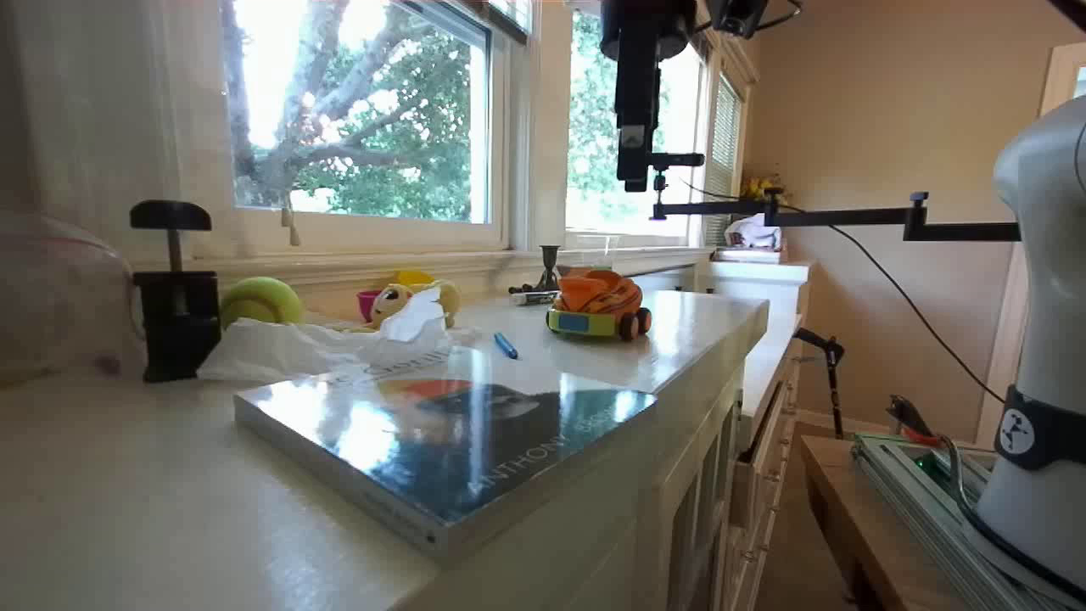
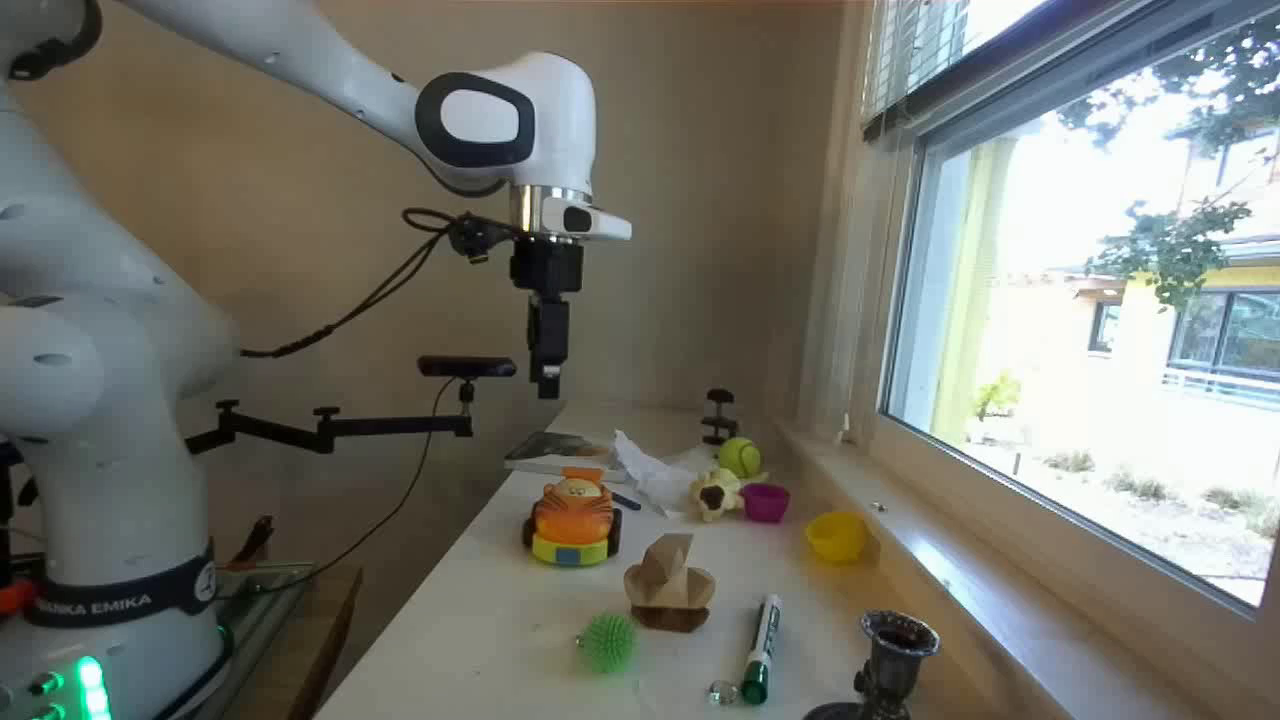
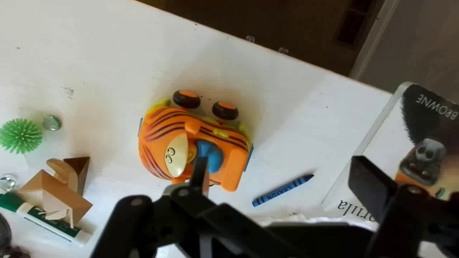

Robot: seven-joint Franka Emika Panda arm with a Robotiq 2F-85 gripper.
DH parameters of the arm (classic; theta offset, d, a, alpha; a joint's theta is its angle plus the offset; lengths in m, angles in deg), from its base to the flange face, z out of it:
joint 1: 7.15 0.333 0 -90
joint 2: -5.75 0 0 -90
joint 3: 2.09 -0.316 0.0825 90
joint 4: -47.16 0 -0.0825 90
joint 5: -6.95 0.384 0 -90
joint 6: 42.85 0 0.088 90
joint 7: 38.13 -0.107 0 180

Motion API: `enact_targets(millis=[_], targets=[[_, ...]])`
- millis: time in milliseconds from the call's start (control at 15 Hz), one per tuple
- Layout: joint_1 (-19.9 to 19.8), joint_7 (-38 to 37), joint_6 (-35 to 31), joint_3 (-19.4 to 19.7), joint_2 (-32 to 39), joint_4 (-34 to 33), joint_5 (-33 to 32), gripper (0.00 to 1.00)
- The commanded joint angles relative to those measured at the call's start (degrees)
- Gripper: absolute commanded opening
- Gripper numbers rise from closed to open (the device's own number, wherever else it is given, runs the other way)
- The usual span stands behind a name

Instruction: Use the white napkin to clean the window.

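- In an exterior view: gripper (image 1: 636,180) hangs high over the counter (image 1: 110,475), side-on; finger gap unreadable from here. The white napkin (image 1: 310,348) lies crumpled on the counter, beyond the book (image 1: 445,450) and near the black clamp (image 1: 176,327); contact with either, can't tell. Hazard: an off-centre reach could bump clamp or shove book.
- Same view, up at the window (image 1: 361,110): a tassel (image 1: 290,225) dangles by its lower edge. Could snag fingers or napkin if the wipe strays low.
- In an exterior view: plush toy (image 2: 716,494) and purple cup (image 2: 766,502) sit close on the napkin's window side. Too wide a bite may drag the plush toy along; pinching only the raised peak may tear the wad or let it slip out.
- Same view: candlestick (image 2: 893,650) stands near the sill (image 2: 950,568). Arm (image 2: 350,80) swinging across to wipe might topple it.
- Wrist view: jaws spread wide, nothing held. One finger overlaps the orange toy car (image 3: 193,143); blue crayon (image 3: 283,190) nearby. Napkin shows only as a ragged edge, mostly hidden by the gripper. Straight descent from here would probably hit the car and miss the napkin.
- Later worry: too thin a fold between fingertips and window, pressed hard, could scrape glass.
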Motion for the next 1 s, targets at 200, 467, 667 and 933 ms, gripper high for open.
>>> enact_targets(millis=[200,467,667,933], targets=[[0.62,-0.3,0.13,0.53,0.04,-0.14,-0.34,1.0],[0.62,-0.3,0.13,0.53,0.04,-0.14,-0.34,1.0],[0.66,3.11,-0.92,1.7,-0.61,-0.72,-1.46,1.0],[0.14,8.62,-6.6,4.31,3.48,-3.7,-3.29,1.0]])
